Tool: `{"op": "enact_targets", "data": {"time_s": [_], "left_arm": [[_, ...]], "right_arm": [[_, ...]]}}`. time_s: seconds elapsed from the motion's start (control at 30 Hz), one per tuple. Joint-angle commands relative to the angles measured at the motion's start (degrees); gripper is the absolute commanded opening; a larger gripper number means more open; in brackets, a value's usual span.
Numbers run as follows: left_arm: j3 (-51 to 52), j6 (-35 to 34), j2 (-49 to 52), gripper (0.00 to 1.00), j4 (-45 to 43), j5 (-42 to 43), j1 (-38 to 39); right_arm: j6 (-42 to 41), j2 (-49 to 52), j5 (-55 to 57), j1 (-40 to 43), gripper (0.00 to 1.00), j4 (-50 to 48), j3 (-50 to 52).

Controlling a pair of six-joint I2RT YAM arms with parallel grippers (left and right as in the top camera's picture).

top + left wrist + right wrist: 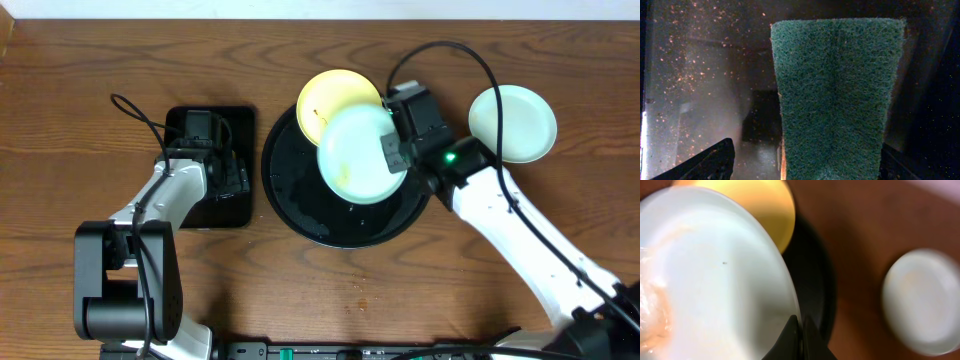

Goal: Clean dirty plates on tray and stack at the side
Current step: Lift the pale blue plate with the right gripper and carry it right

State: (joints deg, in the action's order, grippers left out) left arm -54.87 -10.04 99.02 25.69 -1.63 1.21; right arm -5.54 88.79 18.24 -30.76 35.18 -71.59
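Overhead, right gripper (pixel 392 152) is pinched tight on a mint-green plate (pixel 355 155) by its rim, over the round tray (pixel 300 205).
It overlaps the yellow plate (pixel 330 100) (second mint plate (pixel 512 122) lies apart on the table (pixel 80 60)); left gripper (pixel 205 130) straddles a green pad (pixel 837 95), grip unclear.

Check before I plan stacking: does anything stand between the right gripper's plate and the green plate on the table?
Nothing but the right gripper does. Only bare wood, the tray's edge and the right gripper itself lie between the held plate and the lone plate.
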Motion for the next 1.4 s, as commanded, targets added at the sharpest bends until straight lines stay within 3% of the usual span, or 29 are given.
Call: {"op": "enact_targets", "data": {"time_s": [0.0, 0.2, 0.5, 0.63, 0.93, 1.23, 1.37], "left_arm": [[-0.22, 0.5, 0.57, 0.85, 0.15, -0.11, -0.33], [-0.22, 0.52, 0.57, 0.86, 0.17, -0.11, -0.33], [-0.22, 0.52, 0.57, 0.86, 0.17, -0.11, -0.33], [-0.22, 0.5, 0.57, 0.86, 0.15, -0.11, -0.33], [-0.22, 0.52, 0.57, 0.86, 0.15, -0.11, -0.33], [-0.22, 0.52, 0.57, 0.86, 0.15, -0.11, -0.33], [-0.22, 0.52, 0.57, 0.86, 0.17, -0.11, -0.33]], "right_arm": [[9.77, 0.09, 14.93, -5.29, 0.01, -0.24, -0.72], [15.04, 0.72, 37.44, -14.97, 0.01, -3.43, -0.7], [18.05, 2.4, 46.95, -22.53, 0.01, -8.39, -0.66], [18.1, 4.31, 56.7, -24.09, 0.01, -9.64, -0.66], [18.03, 5.22, 55.49, -24.06, 0.01, -10.1, -0.66], [17.97, 5.22, 46.49, -23.06, 0.01, -11.02, -0.66], [14.84, 5.22, 36.96, -20.52, 0.01, -10.14, -0.66]]}}
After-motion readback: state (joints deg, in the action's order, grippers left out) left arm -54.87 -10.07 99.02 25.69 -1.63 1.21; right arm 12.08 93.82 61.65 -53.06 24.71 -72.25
